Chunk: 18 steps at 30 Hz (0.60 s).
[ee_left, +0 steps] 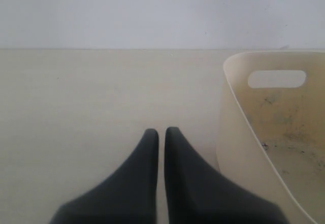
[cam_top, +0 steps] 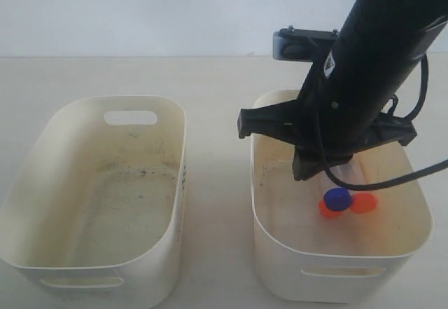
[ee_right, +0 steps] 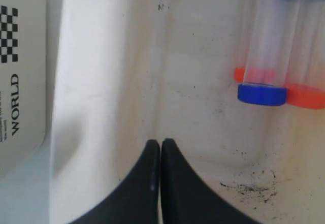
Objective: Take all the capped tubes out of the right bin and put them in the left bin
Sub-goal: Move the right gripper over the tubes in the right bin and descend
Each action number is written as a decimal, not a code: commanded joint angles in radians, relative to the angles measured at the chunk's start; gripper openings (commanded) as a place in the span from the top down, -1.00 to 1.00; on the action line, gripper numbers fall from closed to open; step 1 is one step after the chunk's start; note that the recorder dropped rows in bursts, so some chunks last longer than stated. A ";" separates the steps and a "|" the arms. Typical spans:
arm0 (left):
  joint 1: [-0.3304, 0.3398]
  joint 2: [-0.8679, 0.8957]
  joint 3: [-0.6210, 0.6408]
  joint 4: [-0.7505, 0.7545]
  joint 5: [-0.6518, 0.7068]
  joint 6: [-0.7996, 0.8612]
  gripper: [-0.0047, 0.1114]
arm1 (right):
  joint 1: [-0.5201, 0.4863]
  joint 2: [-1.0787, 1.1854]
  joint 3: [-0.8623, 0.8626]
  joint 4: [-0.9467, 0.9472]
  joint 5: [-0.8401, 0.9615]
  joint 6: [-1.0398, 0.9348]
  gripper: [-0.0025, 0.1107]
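Note:
Four capped tubes lie together on the floor of the right bin (cam_top: 336,254): two with blue caps (cam_top: 337,197) and two with orange caps (cam_top: 363,202). In the right wrist view a blue-capped tube (ee_right: 261,94) lies against an orange-capped one (ee_right: 305,96). My right gripper (ee_right: 160,142) is shut and empty, high over the floor of the right bin near its inner wall (ee_right: 101,82), a short way from the caps. The left bin (cam_top: 178,183) holds no tube. My left gripper (ee_left: 161,131) is shut over bare table beside the left bin (ee_left: 238,132).
The right arm (cam_top: 364,78) leans over the right bin and hides its far half. A narrow strip of table (cam_top: 217,204) separates the two bins. The left bin's printed outer side (ee_right: 20,82) shows in the right wrist view.

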 commanded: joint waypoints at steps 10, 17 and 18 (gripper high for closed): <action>-0.002 -0.004 0.003 -0.009 0.002 -0.002 0.85 | -0.073 0.023 -0.005 -0.012 0.026 0.016 0.96; -0.002 -0.004 0.003 -0.009 0.002 -0.002 0.85 | -0.073 0.047 -0.005 -0.047 -0.001 0.020 0.96; -0.002 -0.004 0.003 -0.009 0.002 -0.002 0.85 | -0.073 0.058 -0.005 -0.052 -0.009 0.020 0.96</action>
